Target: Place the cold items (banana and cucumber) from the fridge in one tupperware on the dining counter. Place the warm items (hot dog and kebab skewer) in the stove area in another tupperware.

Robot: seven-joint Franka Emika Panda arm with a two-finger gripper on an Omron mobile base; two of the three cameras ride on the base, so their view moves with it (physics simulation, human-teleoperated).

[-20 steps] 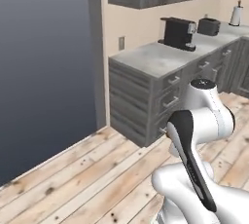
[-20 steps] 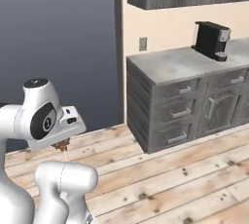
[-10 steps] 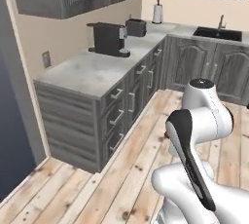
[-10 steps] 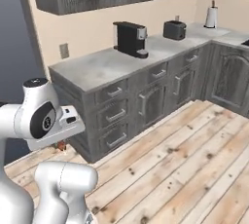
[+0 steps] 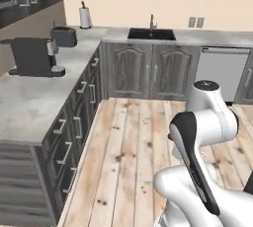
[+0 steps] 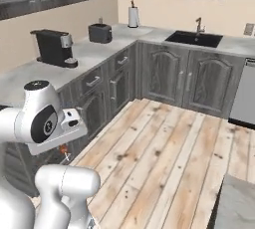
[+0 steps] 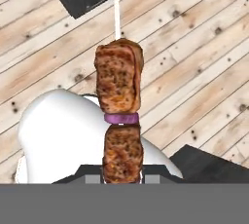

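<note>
Kitchen counter (image 5: 29,107) runs along the left wall, with a black coffee machine (image 5: 33,57) standing on it and a toaster (image 5: 64,36) farther back. Beyond that, in the corner, a paper towel roll (image 5: 85,17) stands upright. Along the back wall a dark sink (image 5: 151,34) is set into the worktop above grey cabinet doors, and a pale dishwasher (image 5: 223,72) sits to its right. Wooden floor (image 6: 164,153) fills the middle of the room. The white arm is folded in close over its base, and the gripper (image 7: 121,174) is clamped tight on the lower end of the kebab skewer (image 7: 119,116). Two browned meat chunks with a purple onion ring between them point away from the hand, and the bare stick tip pokes out above the floor planks.
</note>
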